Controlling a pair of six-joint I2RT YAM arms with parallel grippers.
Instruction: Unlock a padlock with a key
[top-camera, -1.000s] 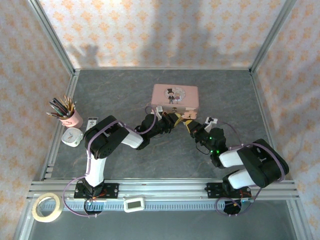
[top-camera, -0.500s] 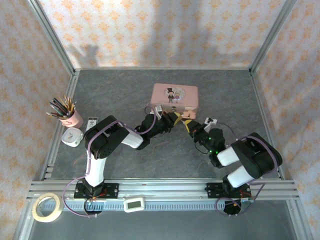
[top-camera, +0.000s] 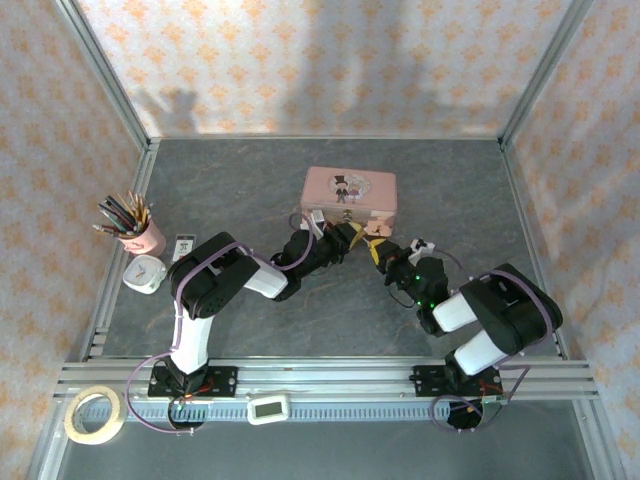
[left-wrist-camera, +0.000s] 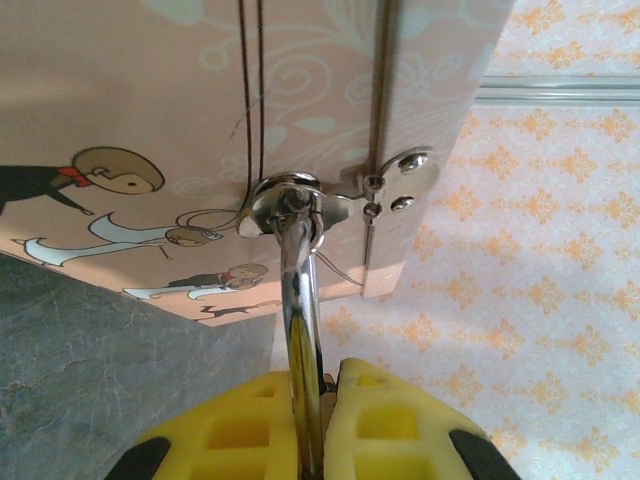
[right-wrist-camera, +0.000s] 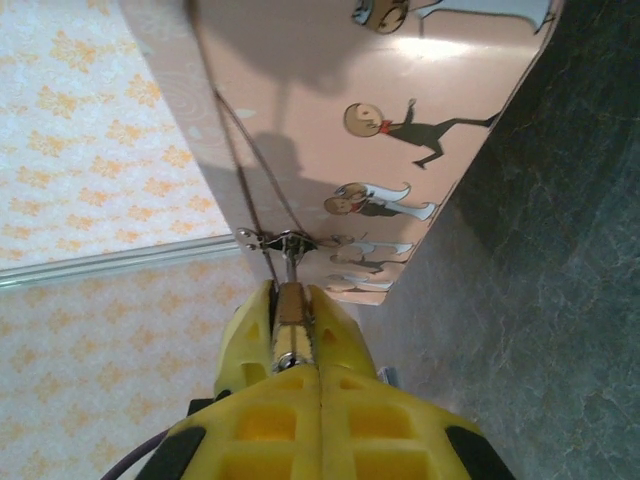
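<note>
Both sets at the tin's (top-camera: 350, 192) clasp (left-wrist-camera: 290, 195): left fingers (left-wrist-camera: 385, 410) clamp the padlock, right fingers (right-wrist-camera: 345, 345) clamp a small piece (right-wrist-camera: 291, 328), and I cannot tell whether it is the key.

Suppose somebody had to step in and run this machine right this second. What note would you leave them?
Left hand: shut on the padlock at the clasp of the pink tin.
Right hand: shut on a small piece, at that same padlock. I cannot tell whether it is the key.
Done: both hands have a grip at the tin's front edge.
Left: the unlocking itself; nothing shows the lock open yet.
</note>
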